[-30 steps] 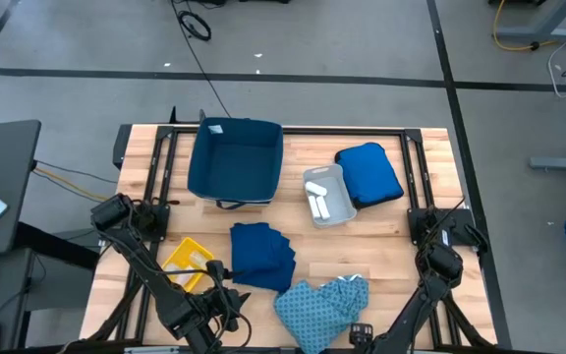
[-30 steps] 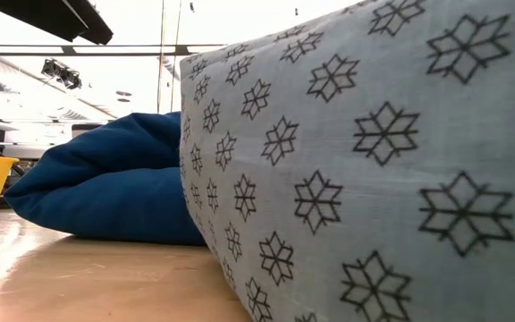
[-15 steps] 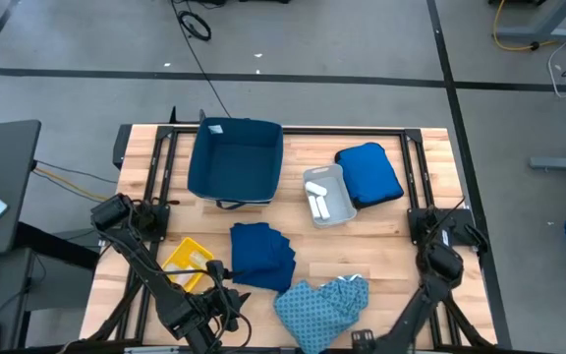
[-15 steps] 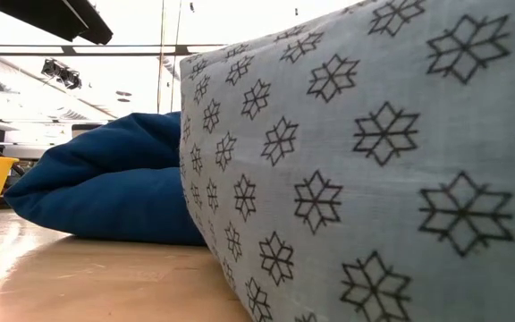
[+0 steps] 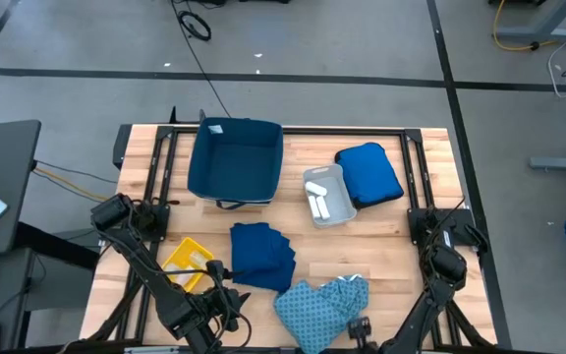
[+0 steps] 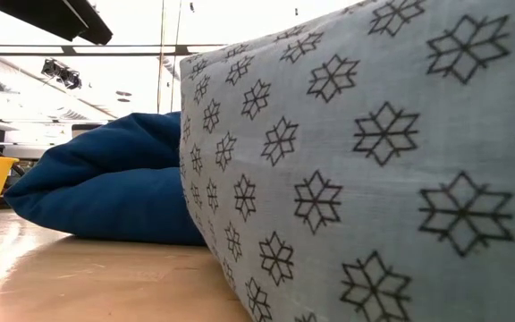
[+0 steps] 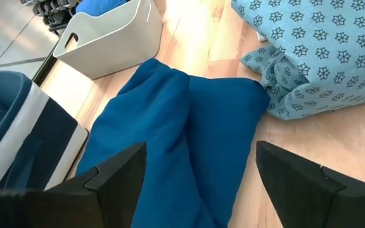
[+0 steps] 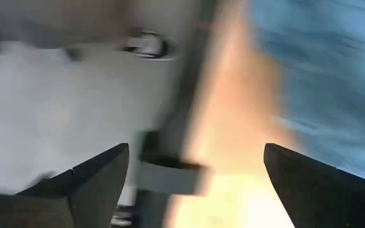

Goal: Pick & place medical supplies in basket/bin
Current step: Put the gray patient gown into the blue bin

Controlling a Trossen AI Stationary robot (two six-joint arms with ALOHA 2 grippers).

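The dark navy garment (image 5: 262, 256) lies folded mid-table, its near part against the light blue patterned garment (image 5: 324, 305), which lies by the near edge. White packets (image 5: 318, 201) lie in the grey tray (image 5: 342, 187). The navy bin (image 5: 236, 160) stands at the far side, and the yellow tray (image 5: 190, 262) lies near left. My left gripper (image 7: 201, 149) hangs open above the near left of the navy garment (image 7: 182, 145), touching nothing. My right gripper (image 5: 360, 326) hangs open over the near edge, beside the patterned garment, pointing down.
A royal-blue puffy bundle (image 5: 369, 174) lies right of the grey tray. A black frame (image 5: 416, 187) runs along the table's sides. Bare wood shows at the table's right (image 5: 401, 256). In the low view the patterned garment (image 6: 374, 179) blocks most of the scene.
My right gripper has rolled about its own axis at the near edge, staying beside the patterned garment. Its fingers stay open. The garments and trays have kept their places.
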